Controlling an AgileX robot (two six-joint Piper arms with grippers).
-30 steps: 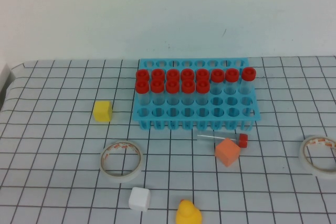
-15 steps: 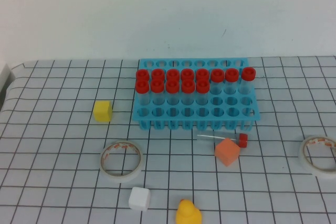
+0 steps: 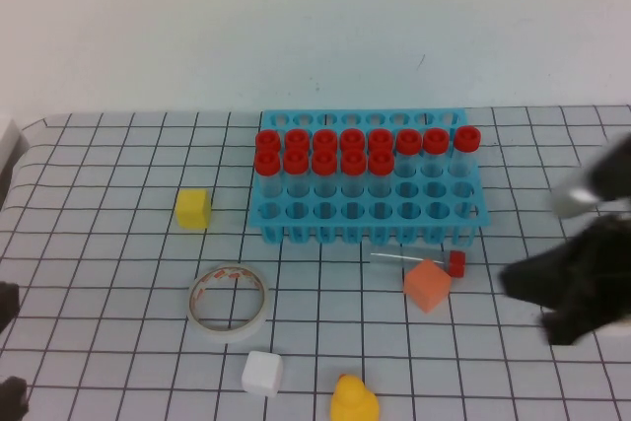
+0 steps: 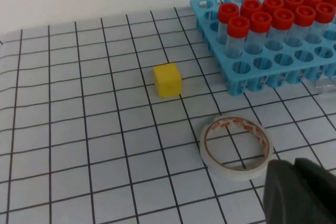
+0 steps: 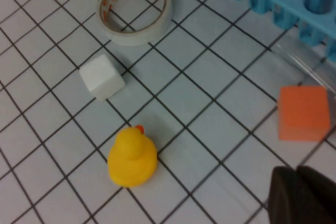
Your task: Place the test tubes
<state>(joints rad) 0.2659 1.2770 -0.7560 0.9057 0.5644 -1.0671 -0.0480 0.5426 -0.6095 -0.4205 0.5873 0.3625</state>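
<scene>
A blue rack (image 3: 454, 212) stands mid-table with several red-capped test tubes (image 3: 325, 163) upright in its middle rows. One loose clear tube (image 3: 409, 259) lies flat just in front of the rack, its red cap (image 3: 455, 263) toward the right, touching an orange cube (image 3: 427, 285). My right gripper (image 3: 511, 281) is shut and empty, low over the table to the right of the cube; in the right wrist view the gripper (image 5: 295, 174) sits near the cube (image 5: 303, 113). My left gripper (image 4: 294, 167) is shut and empty, near a tape roll (image 4: 237, 141).
A yellow cube (image 3: 193, 208) sits left of the rack. A tape roll (image 3: 229, 301), a white cube (image 3: 262, 374) and a yellow duck (image 3: 353, 401) lie near the front. The checked cloth (image 3: 118, 165) ends at the left edge.
My right arm has come into the high view from the right and covers the right tape roll. Dark parts of my left arm now show at the lower left edge.
</scene>
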